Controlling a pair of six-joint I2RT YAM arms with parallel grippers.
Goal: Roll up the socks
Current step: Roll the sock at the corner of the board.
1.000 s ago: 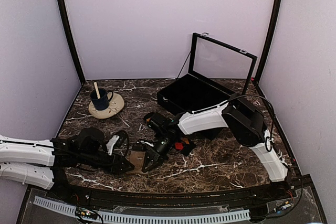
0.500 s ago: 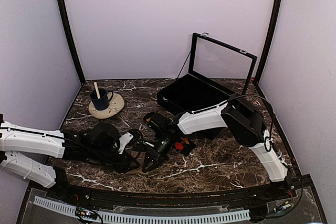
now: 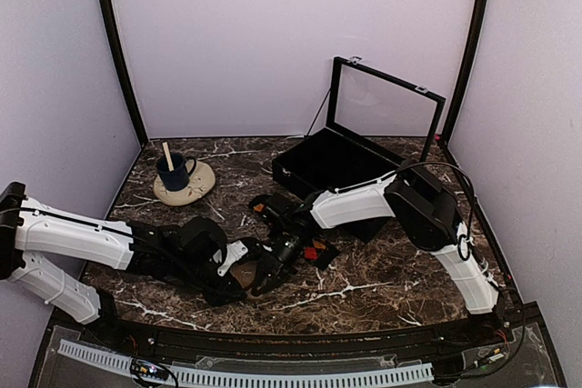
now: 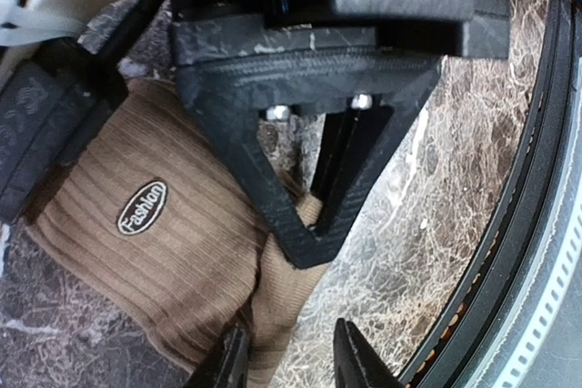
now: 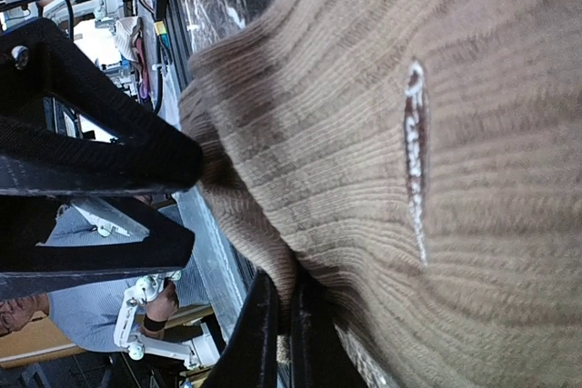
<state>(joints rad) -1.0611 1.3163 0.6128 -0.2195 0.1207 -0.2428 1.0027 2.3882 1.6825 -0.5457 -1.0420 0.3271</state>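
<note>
High overview, 2 wrist views near sock [image 4: 173,252]

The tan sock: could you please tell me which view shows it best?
The left wrist view: the tan sock fills the middle, its oval label readable. The right wrist view is too close, only ribbing and a skewed label; the top view shows a mostly hidden sliver.

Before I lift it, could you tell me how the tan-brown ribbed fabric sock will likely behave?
Probably floppy: the tan-brown ribbed fabric sock creases where the right gripper pinches its edge. Likely grippy, not slippery, given the ribbed knit.
</note>
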